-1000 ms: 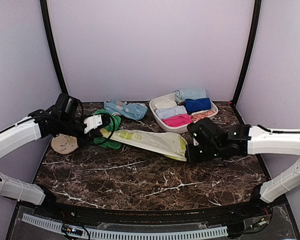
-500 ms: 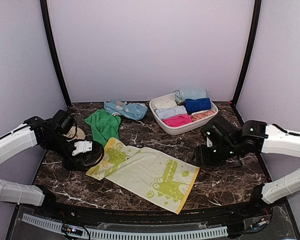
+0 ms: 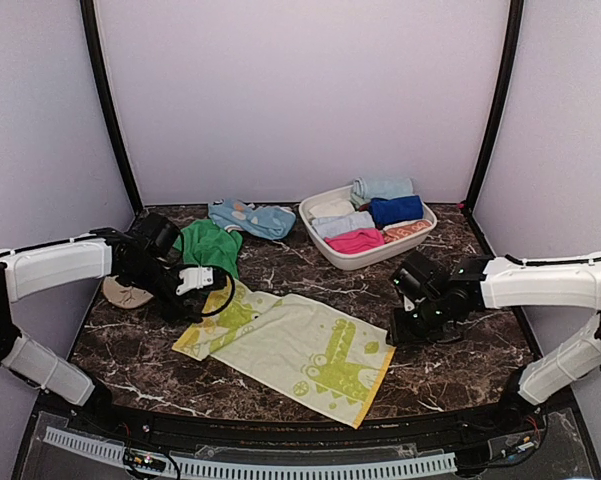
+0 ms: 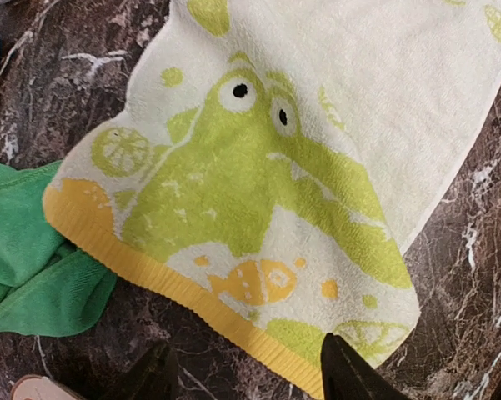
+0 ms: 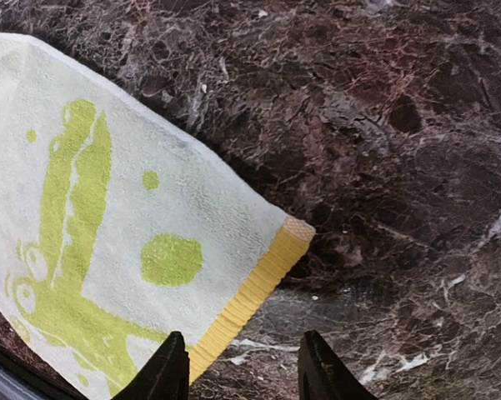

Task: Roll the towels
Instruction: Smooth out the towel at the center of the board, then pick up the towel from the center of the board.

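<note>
From above, your crocodile-print towel (image 3: 290, 345) lies flat mid-table, its long axis running from the left gripper (image 3: 193, 284) toward the near right. The right gripper (image 3: 408, 322) sits just off its right corner, and the green towel (image 3: 208, 250) is bunched behind. Left wrist: fingers spread, empty, over the towel's yellow hem. Right wrist: fingers parted, empty, beside the hem corner; most of the cloth is cut off.
</note>
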Action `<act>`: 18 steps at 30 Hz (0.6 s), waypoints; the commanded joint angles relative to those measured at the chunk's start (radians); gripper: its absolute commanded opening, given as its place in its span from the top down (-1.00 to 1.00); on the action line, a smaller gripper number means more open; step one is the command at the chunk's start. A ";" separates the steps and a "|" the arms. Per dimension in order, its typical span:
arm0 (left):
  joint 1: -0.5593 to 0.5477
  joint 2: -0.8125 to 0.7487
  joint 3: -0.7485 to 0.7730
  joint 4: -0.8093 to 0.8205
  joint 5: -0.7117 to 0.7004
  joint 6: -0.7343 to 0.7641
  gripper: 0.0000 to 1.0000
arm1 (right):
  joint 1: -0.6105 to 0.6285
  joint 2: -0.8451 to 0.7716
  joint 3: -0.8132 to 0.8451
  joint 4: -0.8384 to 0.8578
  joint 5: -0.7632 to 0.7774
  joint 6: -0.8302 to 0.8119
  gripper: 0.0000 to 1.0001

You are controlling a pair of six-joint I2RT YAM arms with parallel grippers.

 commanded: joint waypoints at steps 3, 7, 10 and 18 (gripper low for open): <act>-0.018 0.014 -0.120 0.123 -0.048 0.035 -0.22 | -0.006 0.085 0.002 0.129 -0.061 -0.045 0.24; -0.018 0.031 -0.162 0.171 -0.079 0.034 -0.20 | -0.016 0.176 0.028 0.118 -0.045 -0.090 0.49; -0.017 0.035 -0.196 0.200 -0.108 0.045 -0.18 | -0.042 0.218 0.039 0.096 -0.026 -0.120 0.63; -0.019 -0.015 -0.238 0.140 -0.102 0.045 -0.18 | -0.175 0.280 0.079 0.063 0.044 -0.229 0.72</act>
